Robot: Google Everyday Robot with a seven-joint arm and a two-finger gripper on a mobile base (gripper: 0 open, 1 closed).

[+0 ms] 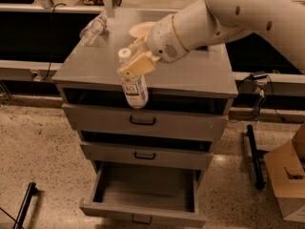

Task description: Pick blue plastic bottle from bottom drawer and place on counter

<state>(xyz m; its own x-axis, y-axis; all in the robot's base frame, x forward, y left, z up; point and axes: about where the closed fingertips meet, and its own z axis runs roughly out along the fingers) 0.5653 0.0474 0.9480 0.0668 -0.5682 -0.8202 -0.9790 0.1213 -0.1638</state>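
Observation:
My gripper (135, 63) is shut on the blue plastic bottle (133, 90), a small clear bottle with a white cap and a white label. The bottle hangs roughly upright in front of the cabinet, its cap well above the front edge of the counter (190, 75). The bottom drawer (143, 209) is pulled open far below and its inside shows nothing in it.
A clear bottle without a label (93, 30) lies at the counter's back left. A white bowl (142, 28) sits at the back, partly hidden by my arm. The two upper drawers (143, 120) are closed. A cardboard box (290, 175) stands on the floor at right.

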